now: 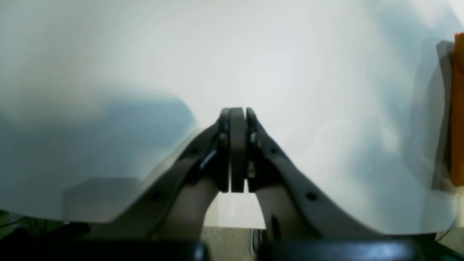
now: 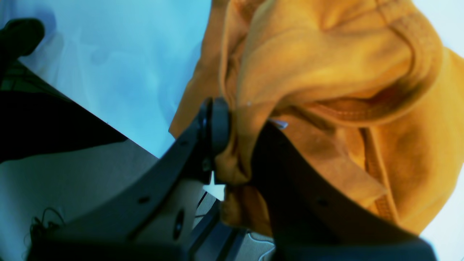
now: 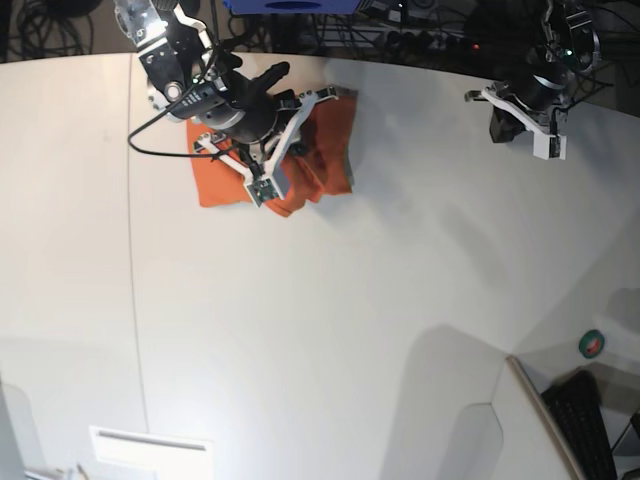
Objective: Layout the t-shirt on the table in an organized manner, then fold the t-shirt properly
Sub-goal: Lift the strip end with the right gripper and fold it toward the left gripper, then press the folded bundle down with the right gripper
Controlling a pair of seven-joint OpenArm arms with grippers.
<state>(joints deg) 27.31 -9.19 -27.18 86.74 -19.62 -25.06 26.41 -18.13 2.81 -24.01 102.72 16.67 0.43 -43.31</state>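
The orange t-shirt (image 3: 325, 140) lies bunched up at the far left of the white table (image 3: 350, 320). My right gripper (image 2: 235, 119) is shut on a fold of the t-shirt (image 2: 326, 72), with cloth pinched between its fingers and the collar seam just beyond. In the base view this gripper (image 3: 262, 182) sits on top of the crumpled heap. My left gripper (image 1: 237, 112) is shut with nothing in it, held over bare table (image 1: 145, 54). Its arm (image 3: 530, 105) stands at the far right, well away from the cloth. A strip of the t-shirt (image 1: 458, 108) shows at the left wrist view's right edge.
A thin dark seam line (image 3: 135, 300) runs across the table on the left. A white box (image 3: 150, 450) sits at the near left edge. A small green and red object (image 3: 592, 344) and a keyboard (image 3: 585, 420) lie past the curved right edge. Cables run behind the table.
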